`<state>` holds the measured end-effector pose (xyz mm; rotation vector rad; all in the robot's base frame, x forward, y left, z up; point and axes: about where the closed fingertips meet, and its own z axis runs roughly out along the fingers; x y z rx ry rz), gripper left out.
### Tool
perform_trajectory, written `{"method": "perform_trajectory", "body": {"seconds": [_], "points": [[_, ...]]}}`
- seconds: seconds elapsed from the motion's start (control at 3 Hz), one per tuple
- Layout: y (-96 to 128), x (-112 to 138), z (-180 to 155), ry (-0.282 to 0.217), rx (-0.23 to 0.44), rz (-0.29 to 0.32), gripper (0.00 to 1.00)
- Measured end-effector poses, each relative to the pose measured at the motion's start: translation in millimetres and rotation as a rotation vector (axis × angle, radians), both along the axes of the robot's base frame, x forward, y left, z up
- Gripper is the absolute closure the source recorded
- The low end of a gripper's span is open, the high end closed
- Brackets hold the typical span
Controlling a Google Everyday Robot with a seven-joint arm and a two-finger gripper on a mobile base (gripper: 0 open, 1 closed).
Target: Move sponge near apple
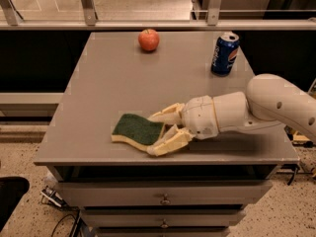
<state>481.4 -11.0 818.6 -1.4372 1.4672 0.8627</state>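
The sponge (134, 129), dark green on top with pale yellow foam below, lies near the front edge of the grey table (118, 78). My gripper (159, 132) reaches in from the right, and its two cream fingers are closed on the sponge's right end, one at the far side and one at the near side. The red-orange apple (148, 39) sits at the far edge of the table, well away from the sponge.
A blue soda can (224, 54) stands upright at the far right of the table. The table's front edge is just below the sponge, with drawers (163, 196) under it. A railing runs behind the table.
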Motion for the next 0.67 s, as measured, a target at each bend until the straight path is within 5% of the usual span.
{"method": "perform_trajectory", "body": {"seconds": [0.67], "points": [[0.1,0.0,0.0,0.000,0.000,0.000,1.00]]}}
